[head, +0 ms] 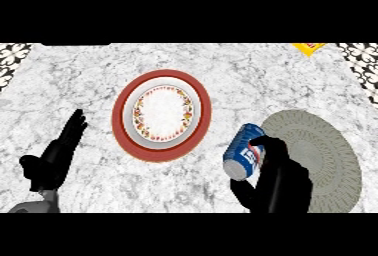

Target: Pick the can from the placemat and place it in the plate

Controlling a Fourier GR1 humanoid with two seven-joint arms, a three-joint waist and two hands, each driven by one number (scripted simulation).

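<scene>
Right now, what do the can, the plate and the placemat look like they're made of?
Can, held tilted in the right robot hand: probably thin metal, with a blue printed wall and a pale silvery end.
Plate: likely glazed ceramic, with a smooth red rim and white centre ringed by a small pattern.
Placemat: seemingly woven fibre or fabric, grey-green, matte, with fine ribbing.

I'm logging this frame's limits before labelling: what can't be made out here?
- Head view: the right hand covers part of the can, hiding its label there.
- Whether the can clears the placemat: unclear from above.
- Yellow object: cut off by the top edge.
- Left hand: forearm cut off below.
</scene>
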